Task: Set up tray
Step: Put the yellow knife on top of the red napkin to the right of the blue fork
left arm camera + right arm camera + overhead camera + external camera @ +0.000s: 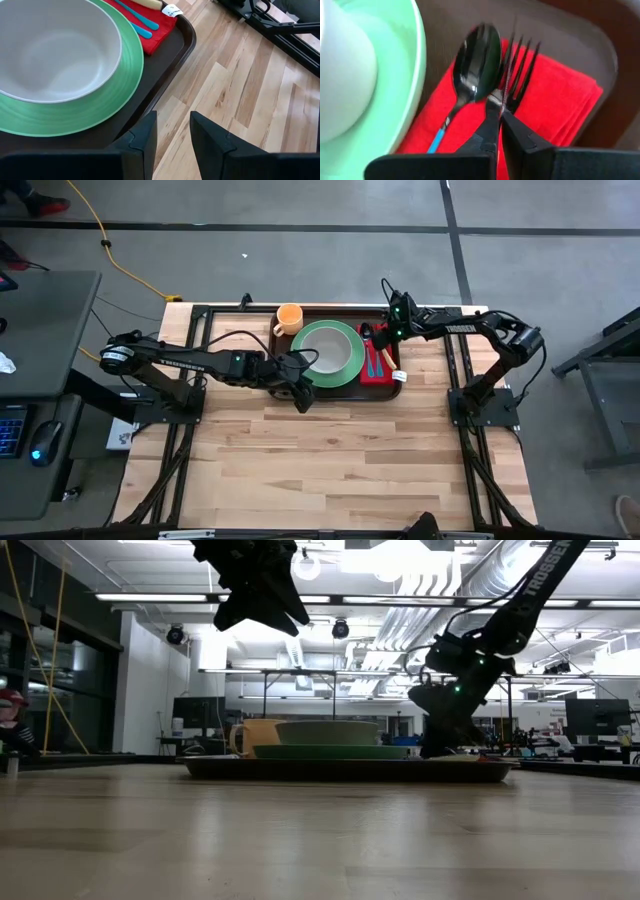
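Finishing the tray (392, 385): plate, bowl, cup, napkin, spoon aboard.
Pinching knife (520, 75) in closed right gripper (501, 107); left gripper (172, 131) hovering part-open, empty.

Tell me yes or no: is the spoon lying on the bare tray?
No, the spoon lies on the red napkin, beside the fork.

Definitely looked like a robotics lab or open workshop floor, not a home. The wooden table (330, 450) sat on a bare grey concrete floor (300, 240) with a yellow cable (120, 260) running across the upper left of the high view. Behind it in the low view were exposed ceiling ducts (440, 580), strip lights (150, 597), and rows of monitors (596, 718) on benches.
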